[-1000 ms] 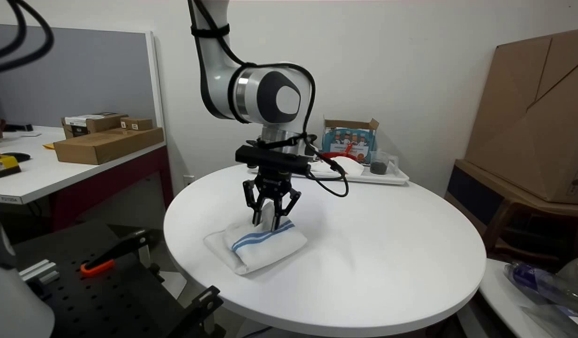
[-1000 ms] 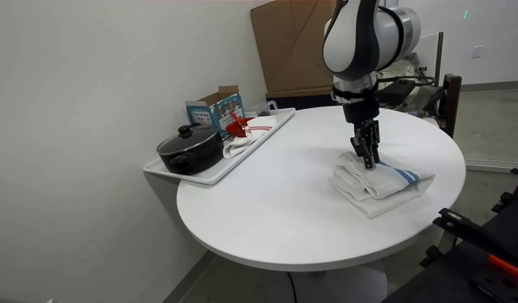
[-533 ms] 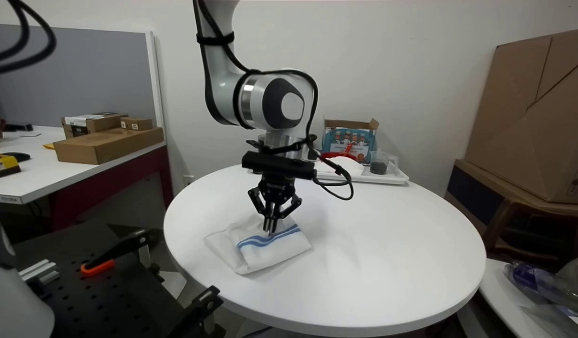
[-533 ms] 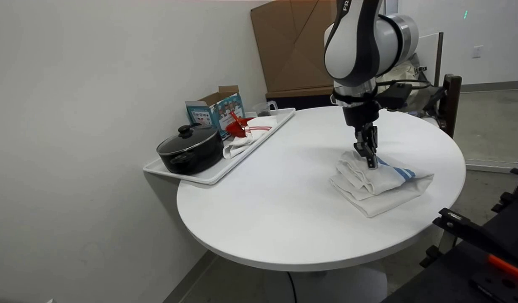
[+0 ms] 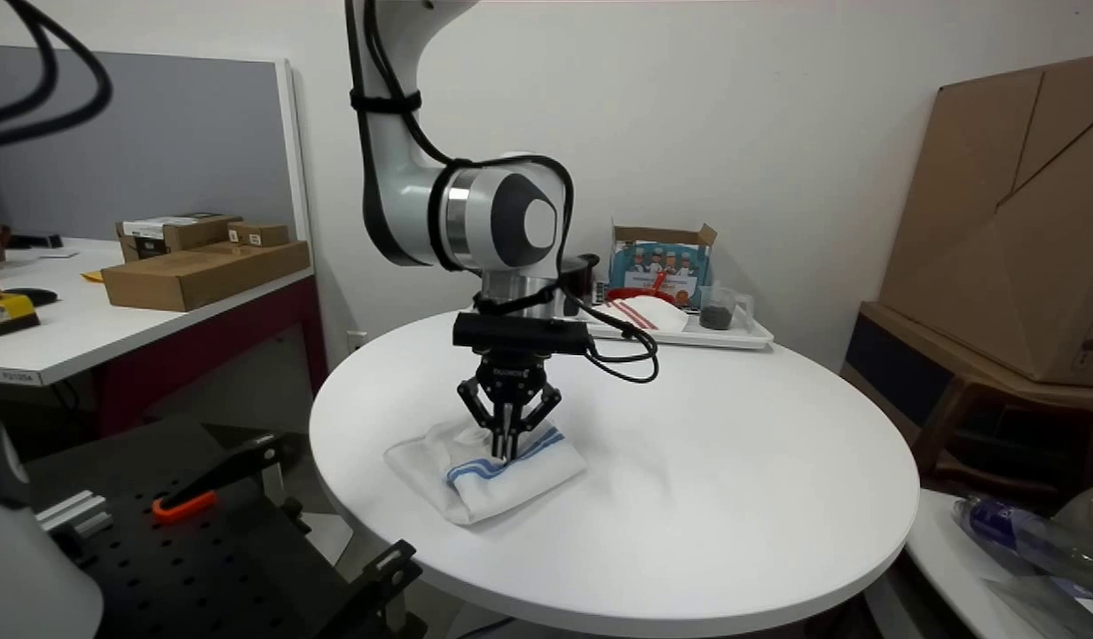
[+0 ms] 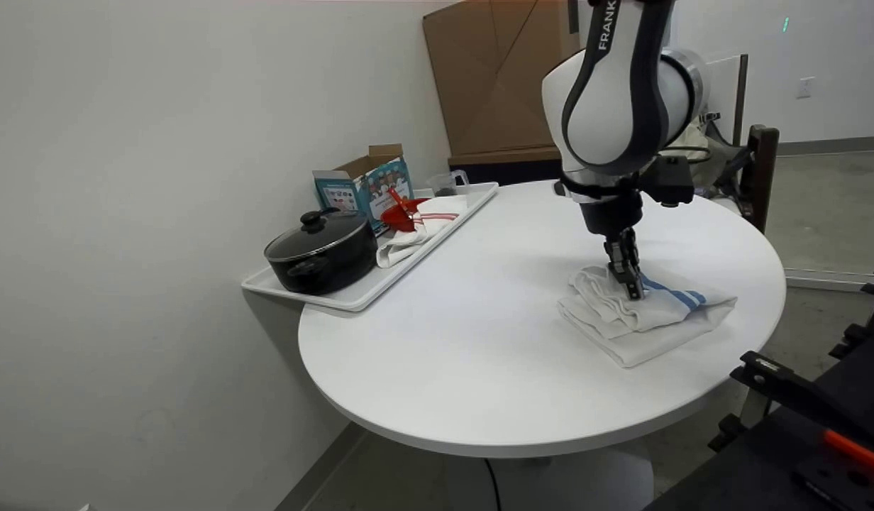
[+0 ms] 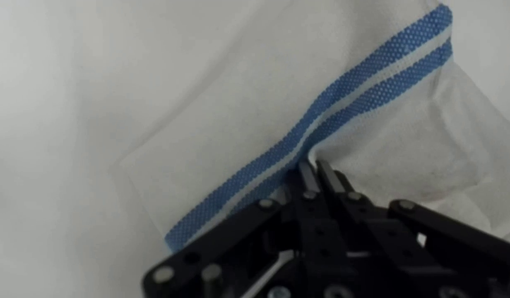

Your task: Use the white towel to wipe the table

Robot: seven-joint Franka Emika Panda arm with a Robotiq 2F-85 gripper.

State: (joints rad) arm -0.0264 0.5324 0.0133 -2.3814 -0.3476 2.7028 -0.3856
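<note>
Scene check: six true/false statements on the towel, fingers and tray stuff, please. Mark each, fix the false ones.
1. The fingers are closed on a fold of the white towel. True.
2. The white towel's markings are red. False: its stripes are blue.
3. The black pot stands on the tray. True.
4. The black pot is uncovered. False: its lid is on.
5. The white towel is up in the air. False: it lies on the table.
6. A red-striped cloth lies on the tray. True.
</note>
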